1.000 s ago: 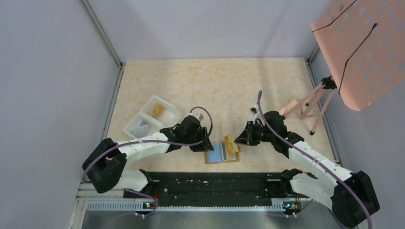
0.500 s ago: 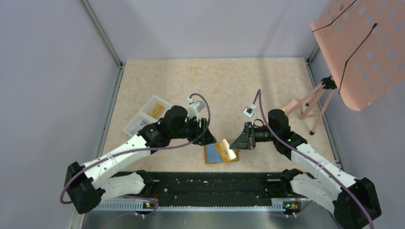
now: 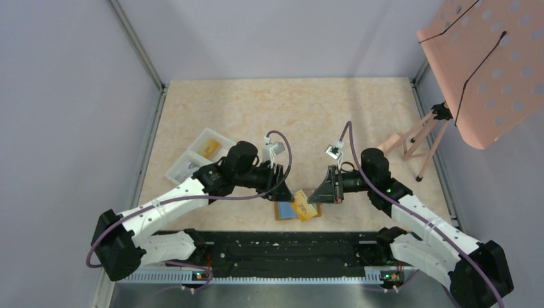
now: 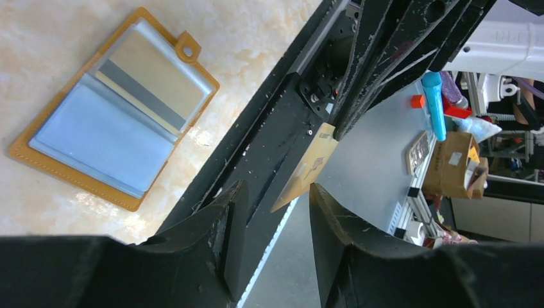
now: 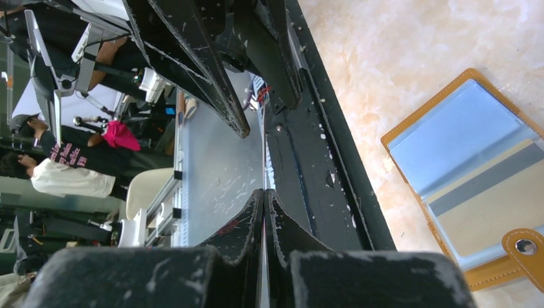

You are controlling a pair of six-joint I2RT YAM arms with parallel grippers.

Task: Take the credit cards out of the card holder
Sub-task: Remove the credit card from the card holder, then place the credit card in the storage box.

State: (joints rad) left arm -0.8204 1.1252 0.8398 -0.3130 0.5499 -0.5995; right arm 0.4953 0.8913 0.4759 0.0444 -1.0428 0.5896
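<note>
The card holder (image 4: 115, 125), a tan-orange wallet, lies open and flat on the table near the front edge; it also shows in the top view (image 3: 278, 212) and the right wrist view (image 5: 468, 173). In its clear sleeves sit a light blue card (image 4: 90, 141) and a whitish card with a grey stripe (image 4: 151, 80). My right gripper (image 5: 264, 192) is shut on a tan-gold credit card (image 4: 311, 167) and holds it in the air above the wallet. My left gripper (image 4: 277, 187) is open, its jaws either side of that card's free corner. The two grippers face each other (image 3: 287, 192) (image 3: 312, 196).
A white two-compartment tray (image 3: 192, 163) with small items stands behind the left arm. A pink wooden stand (image 3: 417, 138) is at the right edge. A black rail (image 3: 282, 247) runs along the table front just below the wallet.
Both grippers have lifted off the wallet. The right one has raised the tan-gold card, and the left one has risen until its open jaws flank the card's corner.
</note>
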